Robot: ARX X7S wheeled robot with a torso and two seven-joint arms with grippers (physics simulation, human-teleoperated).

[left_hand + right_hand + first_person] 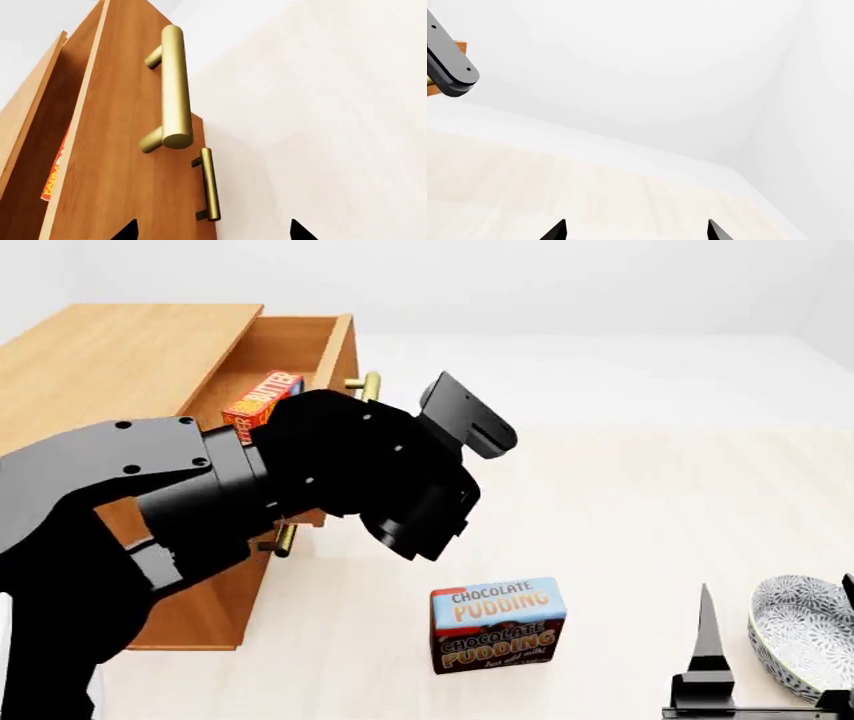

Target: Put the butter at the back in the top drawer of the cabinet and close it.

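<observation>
The butter (263, 400), a small orange-red box, lies inside the top drawer (287, 345), which stands pulled out of the wooden cabinet (120, 350). In the left wrist view a strip of the butter (57, 170) shows behind the drawer front, beside its brass handle (175, 87). My left gripper (213, 231) is open, its tips out in front of the drawer front and holding nothing. My left arm (360, 470) hides the drawer front in the head view. My right gripper (635, 231) is open and empty, low at the right (777, 585).
A blue-and-brown chocolate pudding box (497, 623) stands on the pale floor in front of the cabinet. A patterned bowl (801, 635) sits at the far right by my right gripper. A lower drawer's handle (210, 185) shows beneath the top one.
</observation>
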